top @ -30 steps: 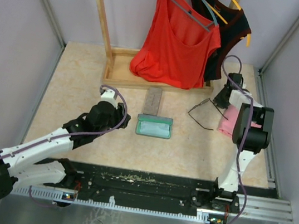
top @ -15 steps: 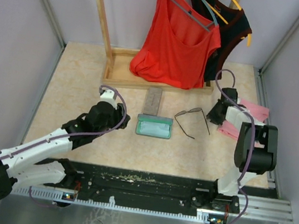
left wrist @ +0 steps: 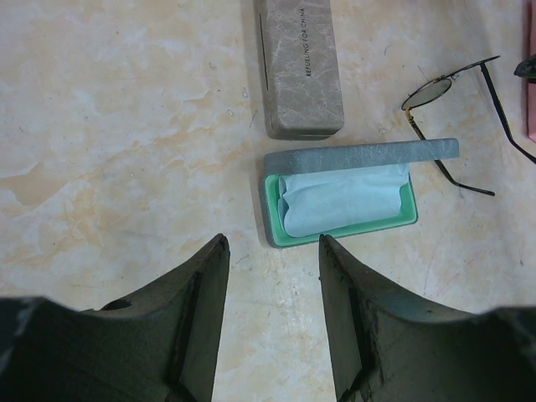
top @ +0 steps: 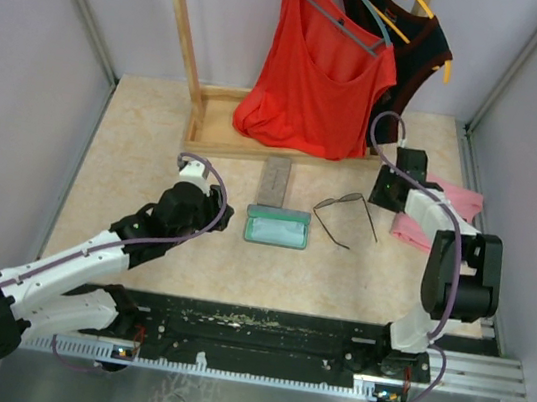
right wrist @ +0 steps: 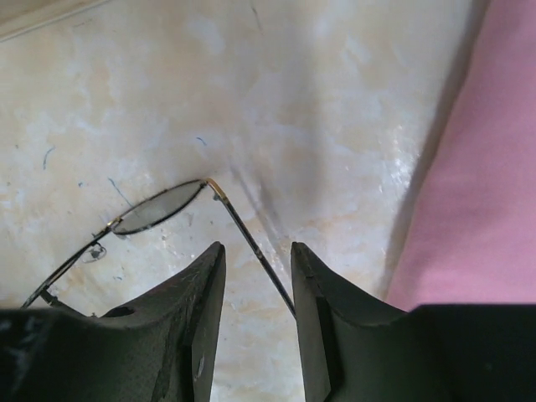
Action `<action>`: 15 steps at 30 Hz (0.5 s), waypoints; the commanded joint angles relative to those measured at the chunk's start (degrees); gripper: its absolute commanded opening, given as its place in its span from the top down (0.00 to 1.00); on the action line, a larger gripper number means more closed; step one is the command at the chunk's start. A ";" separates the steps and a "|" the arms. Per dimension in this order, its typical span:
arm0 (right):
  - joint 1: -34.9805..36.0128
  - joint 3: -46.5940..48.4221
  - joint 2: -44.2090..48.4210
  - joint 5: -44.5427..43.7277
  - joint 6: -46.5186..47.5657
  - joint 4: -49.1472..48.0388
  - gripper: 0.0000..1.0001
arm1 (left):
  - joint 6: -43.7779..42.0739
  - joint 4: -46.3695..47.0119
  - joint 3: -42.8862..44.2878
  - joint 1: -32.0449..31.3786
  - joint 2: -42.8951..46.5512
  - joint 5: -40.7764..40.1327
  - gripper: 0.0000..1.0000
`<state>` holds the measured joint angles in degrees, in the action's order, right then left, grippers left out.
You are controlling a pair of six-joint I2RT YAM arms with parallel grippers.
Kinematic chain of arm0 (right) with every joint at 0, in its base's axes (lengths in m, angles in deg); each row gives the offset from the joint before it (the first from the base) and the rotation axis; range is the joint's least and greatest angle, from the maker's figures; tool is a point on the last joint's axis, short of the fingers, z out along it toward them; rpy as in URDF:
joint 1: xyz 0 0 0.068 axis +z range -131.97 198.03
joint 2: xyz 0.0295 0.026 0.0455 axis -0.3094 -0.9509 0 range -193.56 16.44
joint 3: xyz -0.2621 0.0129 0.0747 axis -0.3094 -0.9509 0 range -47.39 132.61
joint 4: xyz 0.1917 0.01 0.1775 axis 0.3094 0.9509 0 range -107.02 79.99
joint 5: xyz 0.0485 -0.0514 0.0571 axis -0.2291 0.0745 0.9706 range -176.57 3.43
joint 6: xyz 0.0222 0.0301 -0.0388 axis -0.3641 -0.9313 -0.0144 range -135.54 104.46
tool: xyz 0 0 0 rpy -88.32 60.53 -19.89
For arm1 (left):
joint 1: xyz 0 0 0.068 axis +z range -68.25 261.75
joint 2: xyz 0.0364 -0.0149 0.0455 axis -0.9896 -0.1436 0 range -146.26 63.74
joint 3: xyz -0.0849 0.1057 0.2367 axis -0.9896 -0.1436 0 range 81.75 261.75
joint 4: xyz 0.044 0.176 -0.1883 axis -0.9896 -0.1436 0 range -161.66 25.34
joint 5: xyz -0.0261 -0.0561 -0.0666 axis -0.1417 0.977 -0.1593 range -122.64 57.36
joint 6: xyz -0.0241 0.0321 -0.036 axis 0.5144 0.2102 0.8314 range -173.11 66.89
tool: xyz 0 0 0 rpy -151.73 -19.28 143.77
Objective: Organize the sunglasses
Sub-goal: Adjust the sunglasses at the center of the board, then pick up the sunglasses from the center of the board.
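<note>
Marbled tabletop (top: 130, 180): sunglasses (top: 332, 211) between open case (top: 276, 229) and pink cloth (top: 450, 203)

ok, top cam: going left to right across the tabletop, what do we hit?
left end effector → open glasses case → sunglasses → right end effector → pink cloth. The closed grey case is left out: it lies directly behind the open one.
</note>
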<state>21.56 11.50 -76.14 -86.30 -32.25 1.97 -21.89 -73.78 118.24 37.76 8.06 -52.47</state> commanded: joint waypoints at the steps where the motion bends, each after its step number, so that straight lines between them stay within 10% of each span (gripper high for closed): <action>1: 0.92 4.90 -4.57 3.65 5.18 -2.06 0.62 | -0.40 0.04 0.32 0.19 0.84 0.66 0.46; 15: 1.24 8.89 -11.96 6.03 7.13 -0.53 0.68 | -0.59 -0.12 0.33 0.21 0.89 -0.01 0.46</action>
<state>22.41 17.78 -87.59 -81.05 -26.00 1.95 -21.91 -73.83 118.24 37.76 8.06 -52.49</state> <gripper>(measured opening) 0.346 0.535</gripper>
